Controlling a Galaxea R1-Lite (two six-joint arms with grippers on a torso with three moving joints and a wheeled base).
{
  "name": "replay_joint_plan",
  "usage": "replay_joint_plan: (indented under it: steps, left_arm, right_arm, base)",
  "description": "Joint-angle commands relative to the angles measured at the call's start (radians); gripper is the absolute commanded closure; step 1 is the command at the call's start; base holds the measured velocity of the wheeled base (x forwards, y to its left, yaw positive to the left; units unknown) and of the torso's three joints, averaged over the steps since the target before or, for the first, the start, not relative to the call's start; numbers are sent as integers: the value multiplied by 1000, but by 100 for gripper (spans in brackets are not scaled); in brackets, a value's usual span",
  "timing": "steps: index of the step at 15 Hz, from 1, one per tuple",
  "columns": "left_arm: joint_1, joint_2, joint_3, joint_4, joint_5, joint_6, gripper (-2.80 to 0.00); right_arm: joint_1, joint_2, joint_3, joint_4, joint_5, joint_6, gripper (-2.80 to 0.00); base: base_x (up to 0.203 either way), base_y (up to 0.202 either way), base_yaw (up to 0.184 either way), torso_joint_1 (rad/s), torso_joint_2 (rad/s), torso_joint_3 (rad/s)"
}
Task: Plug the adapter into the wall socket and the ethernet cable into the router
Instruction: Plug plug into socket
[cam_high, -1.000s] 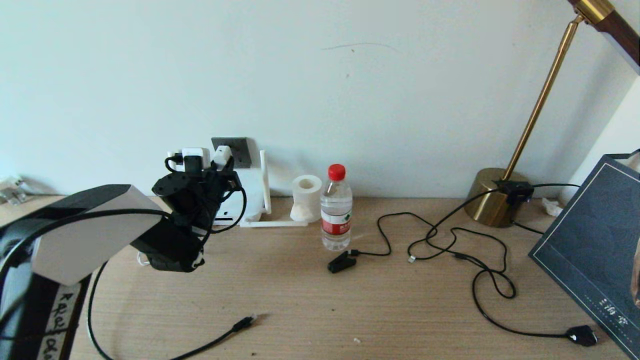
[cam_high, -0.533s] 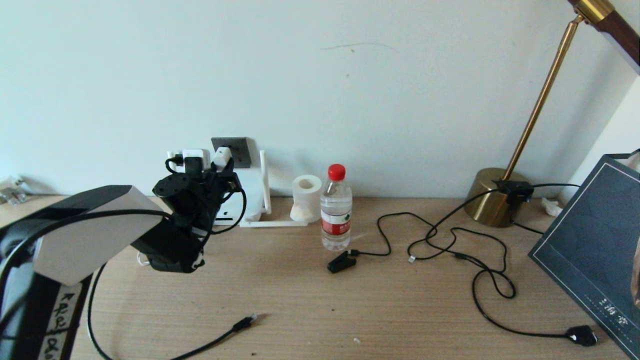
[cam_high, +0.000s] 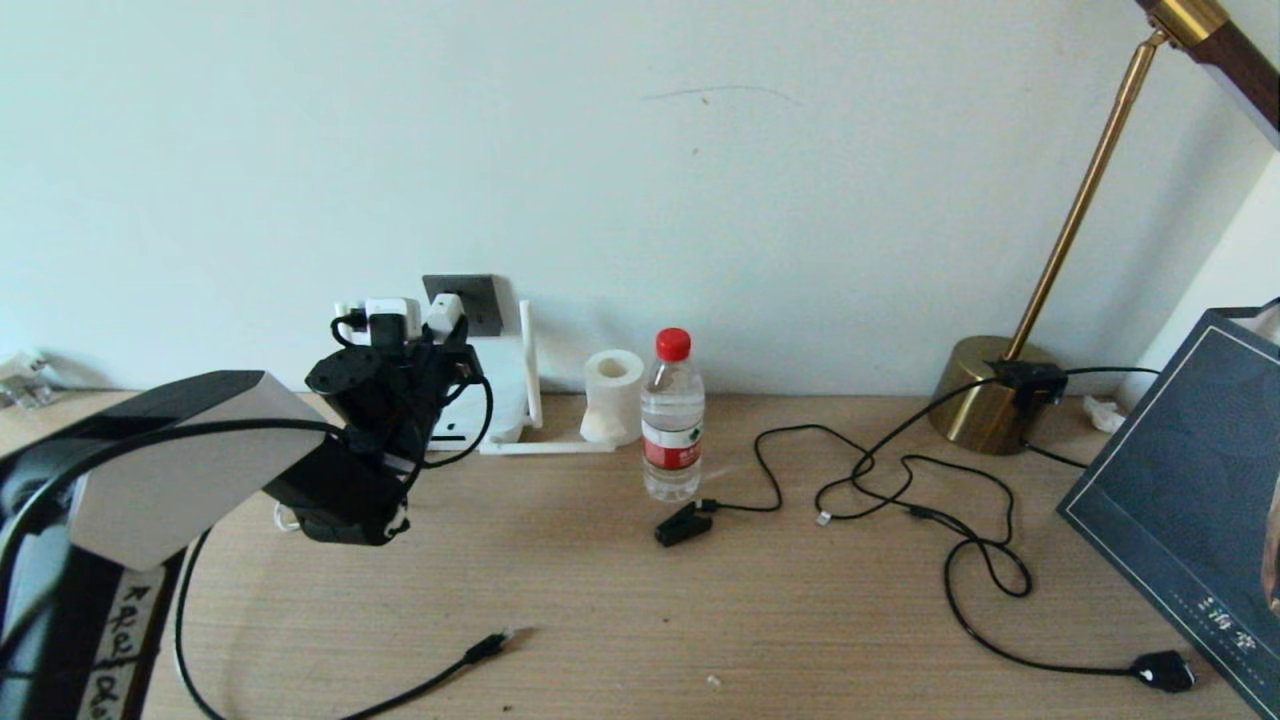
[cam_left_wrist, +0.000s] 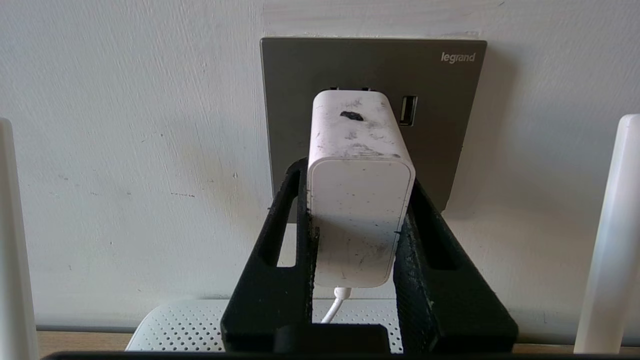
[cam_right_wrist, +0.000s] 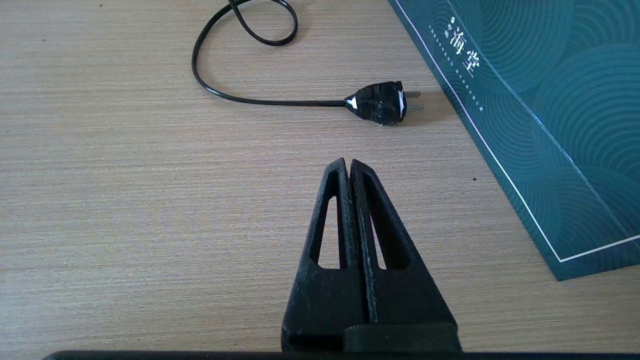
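Left gripper (cam_left_wrist: 357, 220): fingers (cam_left_wrist: 280, 235) are pinching the adapter (cam_left_wrist: 357, 200) by its two sides, the block's far end sitting against the wall socket (cam_left_wrist: 440, 125), a dark grey Legrand plate; prongs are barely showing at the plate. A thin white cord (cam_left_wrist: 335, 307) is hanging from the adapter's near end. Below the fingers, the router (cam_left_wrist: 175, 325) is standing upright against the wall, its antennas (cam_left_wrist: 607, 235) standing to either side.

In the head view, the ethernet cable (cam_high: 440, 680) is lying on the desk (cam_high: 600, 600) well nearer the camera than the left gripper, connector free.

Right gripper (cam_right_wrist: 350, 167): fingers are pressed together, holding nothing, hanging over the desk. Just ahead of the tips a black two-pin plug (cam_right_wrist: 380, 102) is lying, beside a dark teal box (cam_right_wrist: 550, 125).
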Motion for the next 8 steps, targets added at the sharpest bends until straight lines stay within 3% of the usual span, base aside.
replay_joint_plan:
  steps: [1,8]
  left_arm:
    - [0,1,-5,0,1,1,0]
    - [0,6,-37,30,3,-1,0]
  right_arm:
    - [0,1,0,-1,0,0,0]
    - [0,1,0,-1,0,0,0]
  base:
    - [0,0,0,0,0,0]
    - [0,0,0,0,0,0]
